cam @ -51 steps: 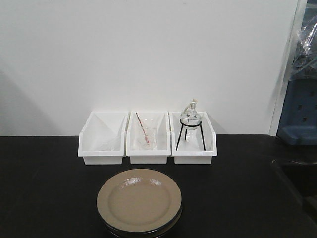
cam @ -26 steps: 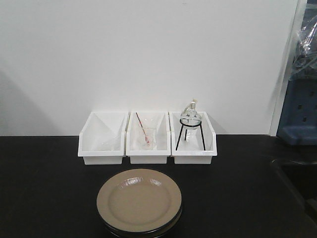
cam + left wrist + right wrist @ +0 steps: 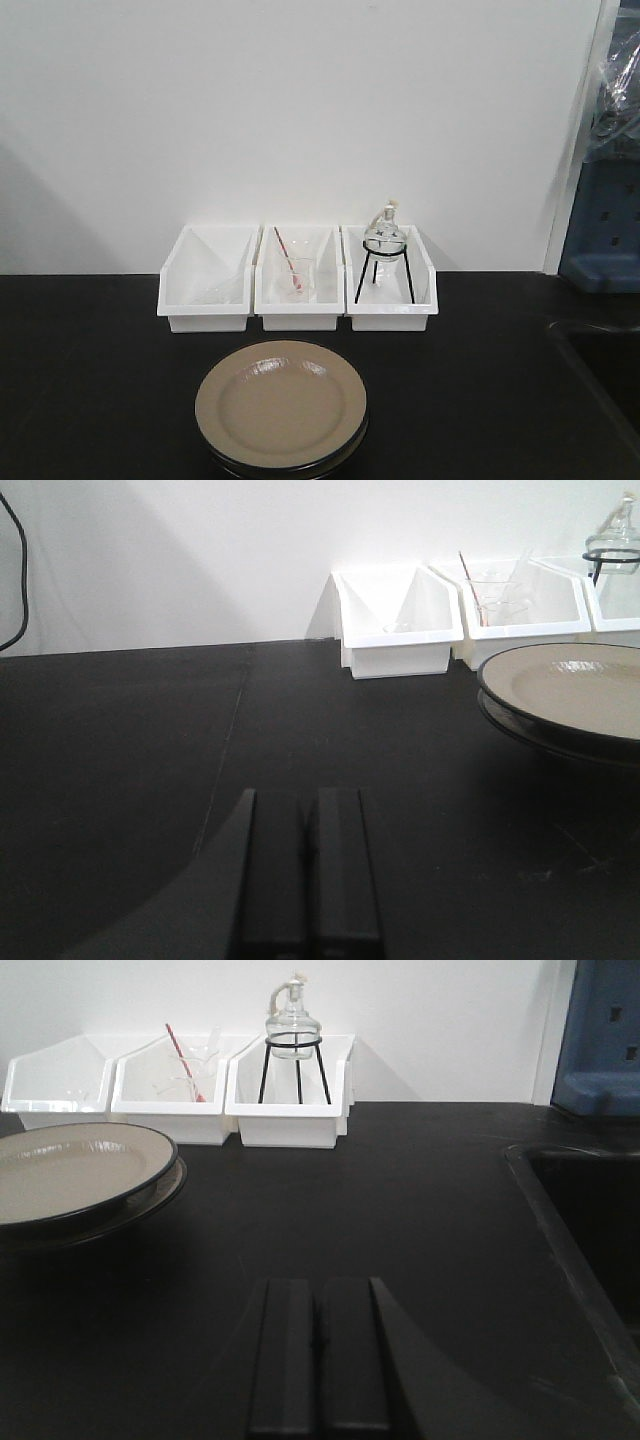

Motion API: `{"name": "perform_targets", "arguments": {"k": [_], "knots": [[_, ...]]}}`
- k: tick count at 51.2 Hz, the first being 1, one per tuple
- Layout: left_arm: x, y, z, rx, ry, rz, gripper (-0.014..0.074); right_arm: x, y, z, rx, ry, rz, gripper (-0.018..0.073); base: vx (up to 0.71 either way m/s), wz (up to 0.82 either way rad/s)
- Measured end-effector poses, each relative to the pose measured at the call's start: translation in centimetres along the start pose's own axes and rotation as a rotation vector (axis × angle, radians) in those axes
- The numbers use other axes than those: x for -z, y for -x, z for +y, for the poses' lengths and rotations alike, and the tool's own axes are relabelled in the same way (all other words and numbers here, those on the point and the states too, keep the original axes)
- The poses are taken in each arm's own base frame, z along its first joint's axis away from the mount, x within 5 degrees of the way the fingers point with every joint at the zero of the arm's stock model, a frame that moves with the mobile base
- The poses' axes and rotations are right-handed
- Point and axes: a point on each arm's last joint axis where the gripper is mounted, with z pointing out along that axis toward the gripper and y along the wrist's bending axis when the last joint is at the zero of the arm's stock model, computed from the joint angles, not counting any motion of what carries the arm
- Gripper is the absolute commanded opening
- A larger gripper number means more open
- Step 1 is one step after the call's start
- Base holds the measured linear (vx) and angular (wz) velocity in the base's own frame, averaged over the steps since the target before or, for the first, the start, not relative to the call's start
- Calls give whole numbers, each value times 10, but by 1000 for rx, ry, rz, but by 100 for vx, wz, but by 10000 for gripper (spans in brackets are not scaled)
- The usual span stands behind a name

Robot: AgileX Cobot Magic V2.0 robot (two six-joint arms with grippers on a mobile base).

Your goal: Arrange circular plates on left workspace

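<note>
left fingers (image 3: 303, 870) closed, empty | right fingers (image 3: 318, 1360) closed, empty | circular plates (image 3: 281, 408) stacked

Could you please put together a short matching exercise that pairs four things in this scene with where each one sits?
Things:
1. stacked plates
2. glass flask on a black tripod
3. beaker with a red-tipped rod
4. sink basin

Places:
A. middle white bin
B. right white bin
C. recessed at the countertop's right end
D. on the countertop, in front of the bins

Pairs: 1-D, 2-B, 3-A, 4-C
</note>
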Motion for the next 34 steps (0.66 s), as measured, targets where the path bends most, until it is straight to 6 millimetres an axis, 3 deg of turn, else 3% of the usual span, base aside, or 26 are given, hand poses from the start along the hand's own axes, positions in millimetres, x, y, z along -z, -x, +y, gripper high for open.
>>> {"name": "perform_targets", "arguments": {"k": [9, 34], "knots": [[0, 0, 0, 0, 0, 0, 0, 15, 0, 0, -10, -3, -115, -3, 0, 0], [0, 0, 0, -2, 0, 4, 0, 16, -2, -1, -10, -5, -96, -3, 0, 0]]}}
